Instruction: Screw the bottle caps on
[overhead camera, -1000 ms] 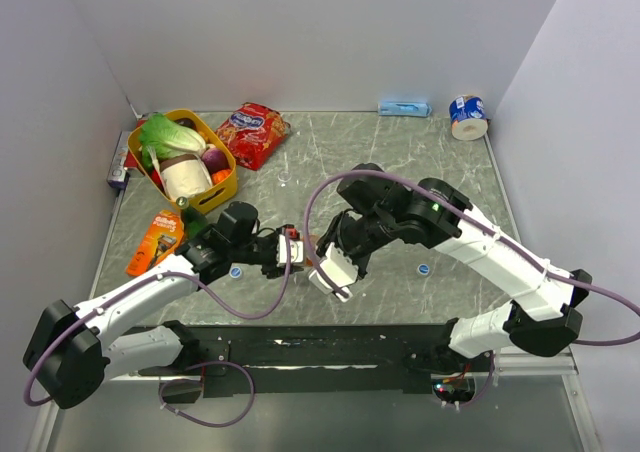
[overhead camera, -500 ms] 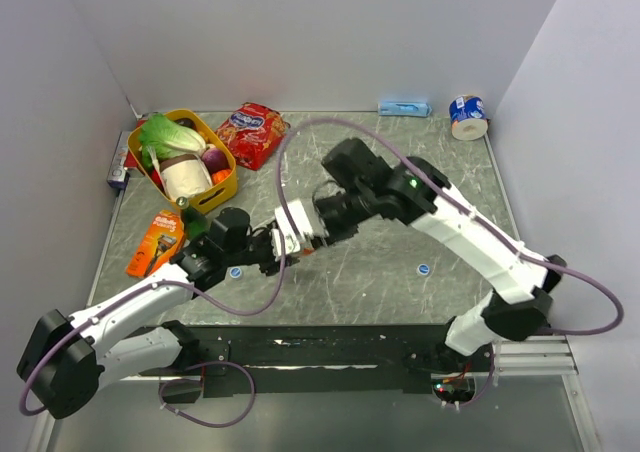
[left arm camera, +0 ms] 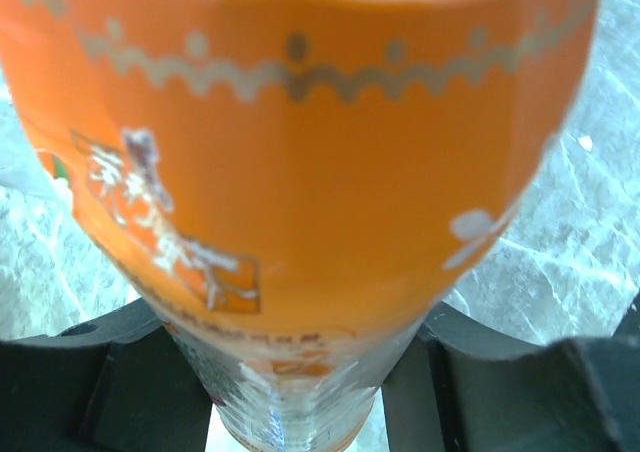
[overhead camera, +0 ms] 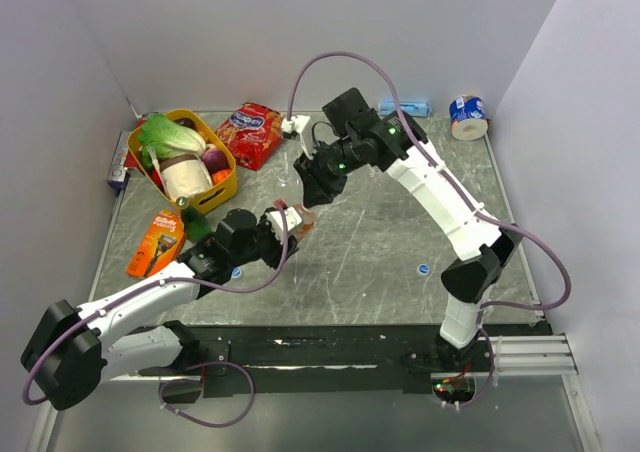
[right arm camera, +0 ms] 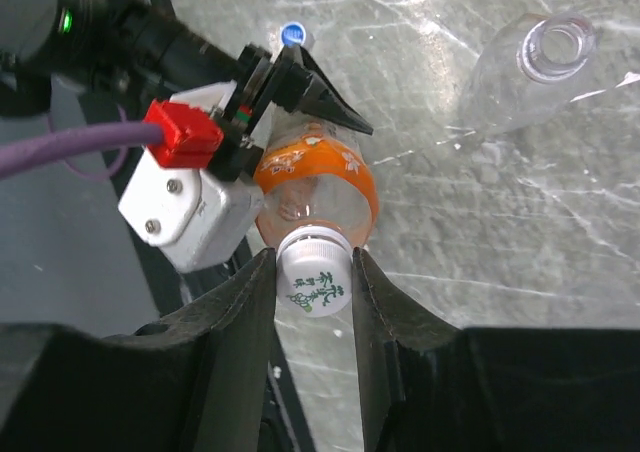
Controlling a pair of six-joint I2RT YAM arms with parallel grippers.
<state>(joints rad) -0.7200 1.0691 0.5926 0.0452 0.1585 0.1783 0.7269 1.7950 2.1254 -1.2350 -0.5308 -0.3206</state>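
Note:
My left gripper (overhead camera: 283,230) is shut on the small orange drink bottle (overhead camera: 297,220), whose orange label fills the left wrist view (left arm camera: 300,172). My right gripper (overhead camera: 310,190) is above the bottle's neck and opening around the whitish cap (right arm camera: 313,277), which sits on the bottle's mouth over the orange label (right arm camera: 320,167). A colourless see-through bottle (right arm camera: 520,77) with an open mouth is beside it on the table. One blue cap (overhead camera: 424,269) lies at the right front. Another blue cap (overhead camera: 236,271) lies by my left arm and also shows in the right wrist view (right arm camera: 291,34).
A yellow basket (overhead camera: 226,188) of vegetables stands at the back left, with a red snack bag (overhead camera: 252,132) beside it. An orange pack (overhead camera: 155,240) and a dark green bottle (overhead camera: 190,218) lie left. A blue-and-white paper towel roll (overhead camera: 467,117) sits at the back right corner.
My right arm has swung from the table's front toward the back, and its gripper now stands over the bottle's mouth with the cap. My left gripper has carried the bottle slightly away from me.

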